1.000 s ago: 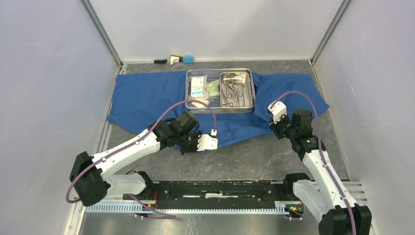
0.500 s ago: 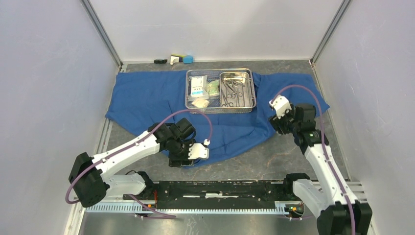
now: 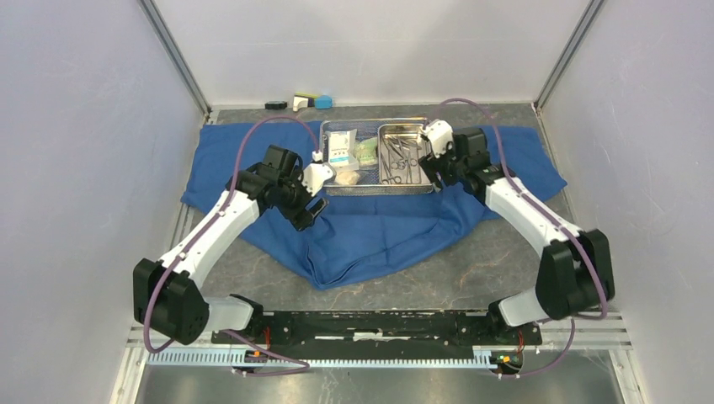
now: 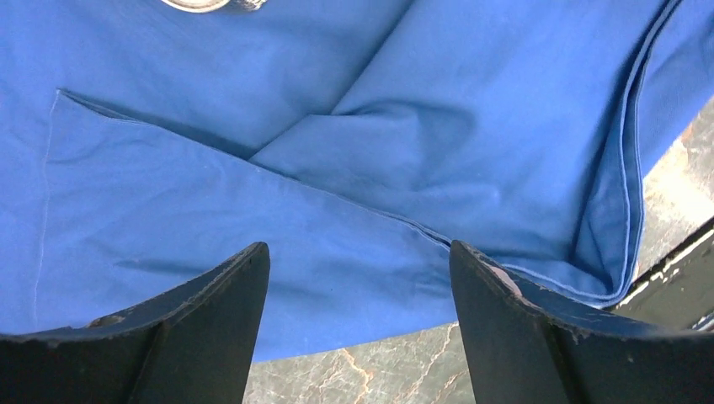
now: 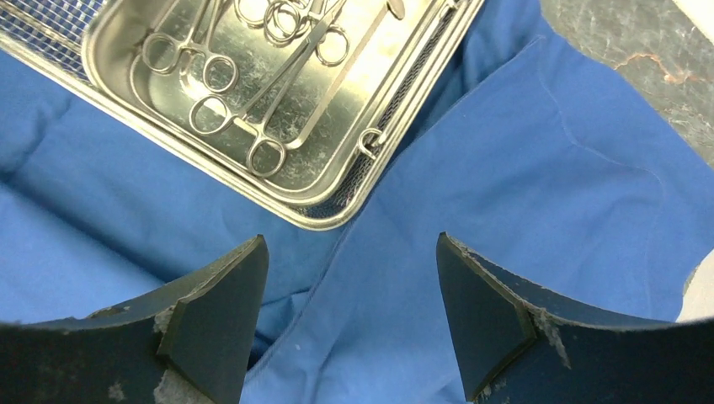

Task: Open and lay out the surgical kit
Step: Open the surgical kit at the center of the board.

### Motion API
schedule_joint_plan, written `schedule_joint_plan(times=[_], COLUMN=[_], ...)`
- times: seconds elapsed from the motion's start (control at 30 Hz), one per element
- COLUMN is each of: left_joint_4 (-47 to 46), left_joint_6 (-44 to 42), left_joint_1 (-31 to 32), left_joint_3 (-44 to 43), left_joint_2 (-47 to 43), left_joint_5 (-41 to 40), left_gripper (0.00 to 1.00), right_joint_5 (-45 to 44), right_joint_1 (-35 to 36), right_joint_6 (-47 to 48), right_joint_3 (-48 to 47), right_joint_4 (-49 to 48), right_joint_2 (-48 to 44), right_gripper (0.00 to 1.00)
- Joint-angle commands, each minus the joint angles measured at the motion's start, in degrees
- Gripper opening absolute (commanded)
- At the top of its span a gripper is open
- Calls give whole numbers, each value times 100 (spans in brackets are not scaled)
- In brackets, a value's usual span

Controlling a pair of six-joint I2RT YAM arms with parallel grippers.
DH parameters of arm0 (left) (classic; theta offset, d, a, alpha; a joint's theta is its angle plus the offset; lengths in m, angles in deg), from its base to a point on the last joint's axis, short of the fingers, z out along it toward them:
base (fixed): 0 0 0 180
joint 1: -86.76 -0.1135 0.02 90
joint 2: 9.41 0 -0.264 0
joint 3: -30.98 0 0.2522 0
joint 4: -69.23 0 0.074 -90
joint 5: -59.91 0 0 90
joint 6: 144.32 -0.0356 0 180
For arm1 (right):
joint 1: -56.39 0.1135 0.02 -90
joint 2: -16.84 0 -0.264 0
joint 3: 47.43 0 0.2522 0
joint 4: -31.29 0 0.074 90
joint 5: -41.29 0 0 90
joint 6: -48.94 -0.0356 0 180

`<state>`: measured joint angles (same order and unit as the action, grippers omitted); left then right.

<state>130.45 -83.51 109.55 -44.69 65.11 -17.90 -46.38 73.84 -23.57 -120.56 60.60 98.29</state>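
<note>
The blue wrap [image 3: 370, 240] lies spread on the desk with the wire basket [image 3: 379, 191] on its far half, so I judge unwrapping done. My left end effector [image 4: 358, 252] and right end effector [image 5: 349, 244] are wide and empty. Next, I'd lift out the pan [image 5: 337, 143].

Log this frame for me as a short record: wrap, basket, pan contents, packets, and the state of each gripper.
wrap: blue cloth wrap unfolded on the table
basket: wire-mesh basket on the wrap
pan: steel pan inside the basket, holding the instruments
packets: packets in the basket beside the pan
left gripper: open, empty, above the wrap
right gripper: open, empty, above the wrap at a basket corner
</note>
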Motion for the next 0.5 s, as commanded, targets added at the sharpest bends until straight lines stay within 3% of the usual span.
schedule_joint_plan(times=[0.0, 0.3, 0.47], left_joint_4=[-551, -764, -949], left_joint_6=[670, 780, 1214], left_joint_1=[-68, -367, -607], left_joint_3=[-41, 30, -32], left_joint_2=[5, 118, 634], left_joint_5=[-115, -231, -480], left_gripper=[85, 87, 91], right_joint_5=[-846, -2023, -2634], right_joint_1=[334, 613, 619], right_joint_6=[-75, 340, 678], right_joint_3=[-489, -325, -153], right_joint_4=[260, 396, 89], right_joint_2=[462, 1072, 1197], right_gripper=[80, 76, 66])
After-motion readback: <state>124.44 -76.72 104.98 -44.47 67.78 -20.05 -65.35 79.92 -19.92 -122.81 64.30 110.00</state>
